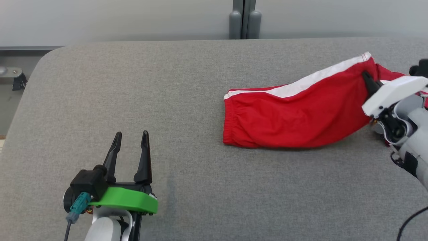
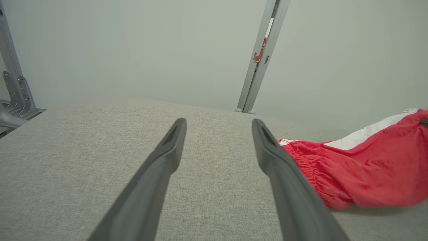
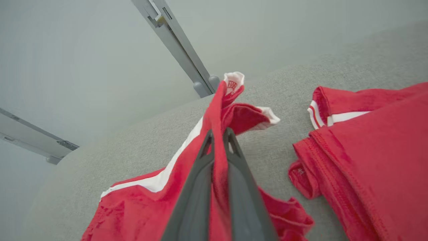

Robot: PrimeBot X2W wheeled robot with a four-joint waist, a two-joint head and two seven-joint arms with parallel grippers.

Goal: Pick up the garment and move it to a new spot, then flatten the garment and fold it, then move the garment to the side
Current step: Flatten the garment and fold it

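Head view first: the grey table [image 1: 133, 83] runs wide, its far edge straight along the pale wall and rounding off at the far left corner, from where the left edge slants back toward the robot. A grey post [image 1: 244, 20] stands just behind the far edge. The whole left half of the table is bare, and there is open cloth between the left gripper [image 1: 131, 134] and the garment [image 1: 294, 113]. That garment, red with a white stripe along its far side, lies on the right half, its gathered band end pointing left and flat on the table, its right end drawn up into a ridge. The right arm reaches in from the right edge, pale forearm low, fingers aimed left and away; the right gripper [image 3: 219, 134] is pinched tight on that raised fold. The left arm sits at the lower left, fingers pointing toward the wall and spread wide, nothing between them. Count: two grippers, two fingers each; one post; one garment in hand, plus more red cloth [image 3: 367, 150] just right of it in the right wrist view, and it is a separate piece.
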